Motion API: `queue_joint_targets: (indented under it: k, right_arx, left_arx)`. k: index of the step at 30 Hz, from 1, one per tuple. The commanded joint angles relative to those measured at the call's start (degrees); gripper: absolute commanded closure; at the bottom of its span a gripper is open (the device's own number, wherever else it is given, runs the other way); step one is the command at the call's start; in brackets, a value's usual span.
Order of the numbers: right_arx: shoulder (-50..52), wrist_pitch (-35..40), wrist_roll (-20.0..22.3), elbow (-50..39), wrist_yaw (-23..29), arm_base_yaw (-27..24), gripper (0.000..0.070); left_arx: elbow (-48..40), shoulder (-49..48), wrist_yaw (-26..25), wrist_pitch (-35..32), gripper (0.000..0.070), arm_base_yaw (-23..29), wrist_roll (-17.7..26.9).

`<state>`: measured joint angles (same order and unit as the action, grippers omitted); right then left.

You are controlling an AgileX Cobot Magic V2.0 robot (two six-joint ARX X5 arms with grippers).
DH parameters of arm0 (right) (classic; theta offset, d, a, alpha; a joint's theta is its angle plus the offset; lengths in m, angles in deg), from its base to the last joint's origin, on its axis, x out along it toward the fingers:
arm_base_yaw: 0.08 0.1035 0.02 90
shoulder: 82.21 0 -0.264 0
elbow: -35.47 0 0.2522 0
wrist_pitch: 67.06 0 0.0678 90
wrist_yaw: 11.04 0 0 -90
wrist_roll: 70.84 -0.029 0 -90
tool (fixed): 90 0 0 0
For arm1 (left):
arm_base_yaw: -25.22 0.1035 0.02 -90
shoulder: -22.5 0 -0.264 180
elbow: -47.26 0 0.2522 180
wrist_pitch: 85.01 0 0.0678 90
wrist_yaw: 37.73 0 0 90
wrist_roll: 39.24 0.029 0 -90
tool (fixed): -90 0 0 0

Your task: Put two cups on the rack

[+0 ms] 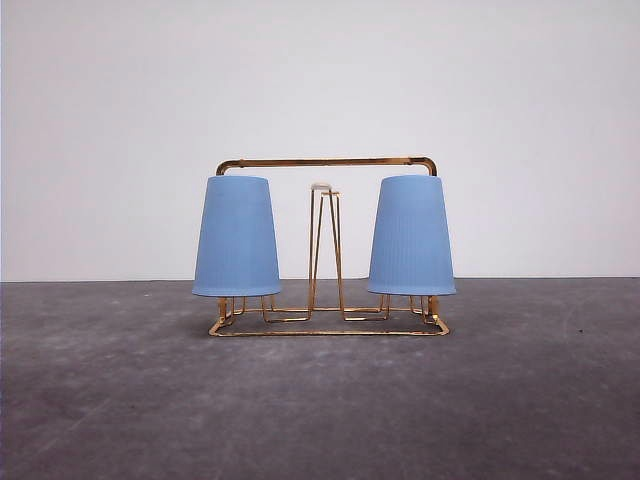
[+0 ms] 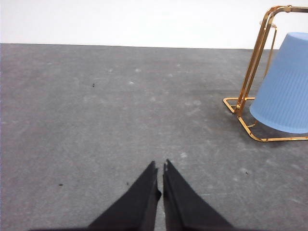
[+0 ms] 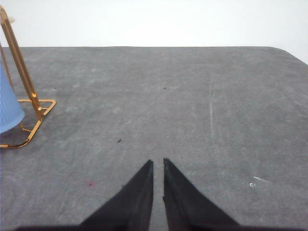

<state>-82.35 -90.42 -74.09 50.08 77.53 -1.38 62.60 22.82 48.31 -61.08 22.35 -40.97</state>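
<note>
The gold wire rack (image 1: 328, 328) stands on the grey table in the front view. Two light blue ribbed cups sit upside down on its pegs, one cup (image 1: 236, 237) on the left, the other cup (image 1: 411, 236) on the right. A bare white-tipped peg (image 1: 322, 245) rises between them. In the left wrist view my left gripper (image 2: 160, 167) is shut and holds nothing, well apart from the rack (image 2: 250, 82) and cup (image 2: 284, 91). The right gripper (image 3: 158, 163) is shut with nothing in it too, with the rack's end (image 3: 29, 91) and a cup's edge (image 3: 7, 103) off to one side.
Bare grey table surface (image 1: 320, 400) spreads in front of the rack and on both sides of it. A plain white wall stands behind. The table's rounded far corner (image 3: 288, 53) appears in the right wrist view.
</note>
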Motion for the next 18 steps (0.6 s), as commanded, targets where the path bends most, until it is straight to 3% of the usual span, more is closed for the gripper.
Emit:
queue_joint_targets:
  k: [1,18]
  right_arx:
    - [-0.07,0.59,-0.55,-0.15,0.0,0.0,0.0664]
    - [-0.07,0.59,-0.55,-0.15,0.0,0.0,0.0664]
  left_arx:
    - [-0.85,-0.06,-0.07,0.13,0.07,-0.04,-0.24]
    - [-0.85,-0.06,-0.07,0.13,0.07,-0.04,-0.23]
